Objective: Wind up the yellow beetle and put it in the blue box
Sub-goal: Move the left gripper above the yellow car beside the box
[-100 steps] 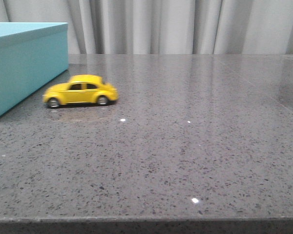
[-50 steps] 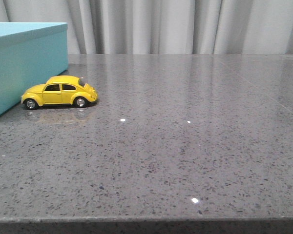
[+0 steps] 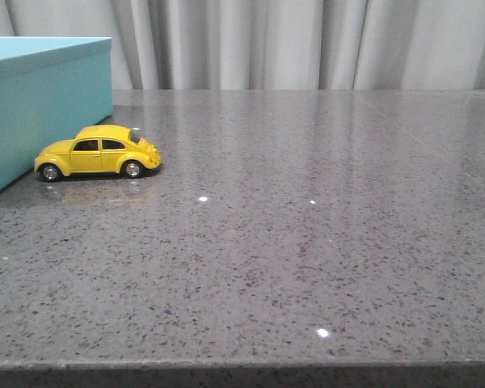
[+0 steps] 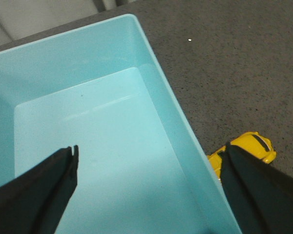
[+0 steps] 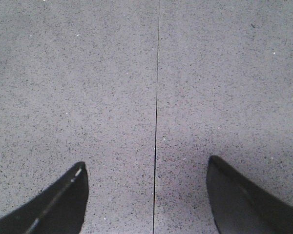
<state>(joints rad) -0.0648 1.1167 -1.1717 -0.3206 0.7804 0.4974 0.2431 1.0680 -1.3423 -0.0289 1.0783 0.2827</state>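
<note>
Front view, left to right: your large light turquoise-blue matte rectangular box [image 3: 40, 105] sits at the far left of the grey speckled stone table [image 3: 307, 242]. The small glossy yellow toy Beetle car [image 3: 98, 153] stands on its wheels on the table just beside the box's side wall, nose toward the box; can't tell if it touches.

Your left gripper [image 4: 149, 187] hangs above the open box, fingers [image 4: 39, 190] spread wide, nothing between them. One finger is over the box's bare floor, the other over the near wall; the car peeks out just past that second finger, outside the box.

Your right gripper [image 5: 146, 200] hovers over bare table, fingers [image 5: 56, 204] also wide apart and holding nothing. A thin dark seam line [image 5: 156, 97] in the table runs out from between them. A pale pleated curtain [image 3: 307, 40] hangs behind the table.
</note>
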